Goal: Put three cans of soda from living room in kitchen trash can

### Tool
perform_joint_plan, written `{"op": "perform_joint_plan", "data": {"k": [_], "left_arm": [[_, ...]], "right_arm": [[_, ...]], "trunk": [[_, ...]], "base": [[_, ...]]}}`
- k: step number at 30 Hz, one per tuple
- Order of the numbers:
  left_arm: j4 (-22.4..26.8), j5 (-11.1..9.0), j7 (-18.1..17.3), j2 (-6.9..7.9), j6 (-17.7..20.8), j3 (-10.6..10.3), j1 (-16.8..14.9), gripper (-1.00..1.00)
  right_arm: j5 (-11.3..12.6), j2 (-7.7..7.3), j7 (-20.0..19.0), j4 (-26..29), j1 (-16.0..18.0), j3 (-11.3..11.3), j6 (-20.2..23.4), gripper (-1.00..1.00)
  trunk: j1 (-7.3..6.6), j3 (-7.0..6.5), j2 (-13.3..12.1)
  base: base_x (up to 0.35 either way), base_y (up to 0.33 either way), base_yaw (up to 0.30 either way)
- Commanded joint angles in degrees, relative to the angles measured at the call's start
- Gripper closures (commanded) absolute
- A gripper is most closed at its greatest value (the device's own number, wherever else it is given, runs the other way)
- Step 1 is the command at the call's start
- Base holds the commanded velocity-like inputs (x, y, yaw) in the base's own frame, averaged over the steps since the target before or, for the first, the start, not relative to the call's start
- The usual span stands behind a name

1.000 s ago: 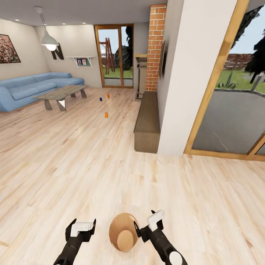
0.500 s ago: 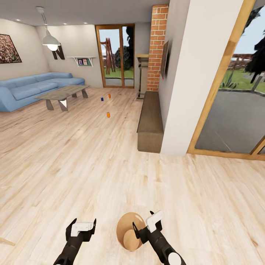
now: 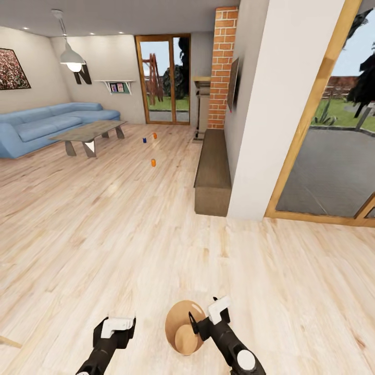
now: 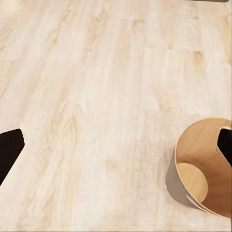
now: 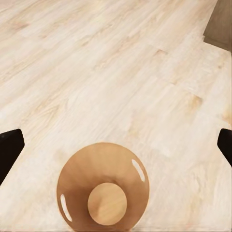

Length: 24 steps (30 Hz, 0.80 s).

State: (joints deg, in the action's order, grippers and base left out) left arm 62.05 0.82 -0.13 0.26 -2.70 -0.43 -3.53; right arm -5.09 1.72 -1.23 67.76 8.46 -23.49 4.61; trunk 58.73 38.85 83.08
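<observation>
Far ahead on the living room's plank floor stand the three soda cans: a blue can [image 3: 144, 140], an orange can [image 3: 154, 135] behind it, and another orange can [image 3: 153, 162] nearer to me. The tan trash can [image 3: 182, 327] sits low between my arms, mouth up and nothing inside [image 5: 102, 189]. My right gripper [image 3: 205, 315] is open right beside its rim, its dark fingertips [image 5: 9, 145] spread wide. My left gripper [image 3: 117, 329] is open over bare floor, with the trash can [image 4: 203, 166] off to its side.
A blue sofa [image 3: 36, 122] and low grey table [image 3: 88, 131] stand at the left. A long wooden bench [image 3: 212, 169], a white wall, a brick column [image 3: 222, 67] and glass doors [image 3: 323, 156] line the right. Open plank floor runs between me and the cans.
The camera shifted a little at first, and the trash can came closer to my right gripper. Since then the left gripper has dropped slightly.
</observation>
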Motion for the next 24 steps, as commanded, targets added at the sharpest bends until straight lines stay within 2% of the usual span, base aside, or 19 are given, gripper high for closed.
{"op": "perform_joint_plan", "data": {"k": [1,4,7,8,9,14,15,16,17,20,24], "left_arm": [[-0.02,0.00,0.04,0.00,0.91,0.05,-0.02,-1.00],[-0.05,-0.03,0.15,0.03,2.50,0.15,-0.04,-1.00],[-0.11,-0.03,0.27,0.02,3.02,0.12,-0.01,-1.00],[-0.14,-0.04,0.31,0.01,3.09,0.11,0.00,-1.00],[-0.15,-0.03,0.34,0.01,2.34,0.10,0.01,-1.00],[-0.13,-0.13,0.32,0.02,-0.75,0.09,0.04,-1.00],[-0.13,-0.13,0.32,0.02,-0.75,0.09,0.04,-1.00],[-0.11,-0.16,0.31,0.04,-1.79,0.09,0.06,-1.00],[-0.11,-0.21,0.31,0.05,-2.15,0.09,0.07,-1.00],[-0.10,-0.35,0.31,0.07,-2.87,0.08,0.09,-1.00],[-0.09,-0.37,0.31,0.08,-3.28,0.08,0.09,-1.00]], "right_arm": [[0.30,0.26,0.00,0.02,0.64,0.23,2.04,-1.00],[2.28,1.09,-0.13,0.00,3.11,2.06,11.24,-1.00],[6.24,1.55,-0.36,-1.22,8.74,5.75,22.81,-1.00],[7.91,1.72,-0.45,-3.32,12.59,7.39,27.42,-1.00],[9.41,1.89,-0.69,-9.62,19.35,8.86,32.14,-1.00],[11.57,1.75,-3.58,-26.48,33.02,10.93,38.47,-1.00],[11.57,1.75,-3.58,-26.48,33.02,10.93,38.47,-1.00],[12.53,1.68,-4.97,-32.97,37.50,12.09,39.38,-1.00],[12.87,1.65,-5.47,-35.71,39.22,12.54,39.55,-1.00],[13.74,1.56,-6.48,-41.27,42.59,13.47,39.68,-1.00],[14.32,1.52,-7.25,-44.12,44.31,13.94,39.73,-1.00]], "trunk": [[0.00,0.00,0.00],[0.00,0.00,0.00],[0.00,0.00,0.00],[0.00,0.00,0.00],[0.00,0.00,0.00],[0.00,0.00,0.00],[0.00,0.00,0.00],[0.00,0.00,0.00],[0.00,0.00,0.00],[0.00,0.00,0.00],[0.00,0.00,0.00]], "base": [[0.000,0.000,0.000],[0.000,0.000,0.000],[0.000,0.000,0.000],[0.000,0.000,0.000],[0.000,0.000,0.000],[0.000,0.000,0.000],[0.000,0.000,0.000],[0.000,0.000,0.000],[0.000,0.000,0.000],[0.000,0.000,0.000],[0.000,0.000,0.000]]}}
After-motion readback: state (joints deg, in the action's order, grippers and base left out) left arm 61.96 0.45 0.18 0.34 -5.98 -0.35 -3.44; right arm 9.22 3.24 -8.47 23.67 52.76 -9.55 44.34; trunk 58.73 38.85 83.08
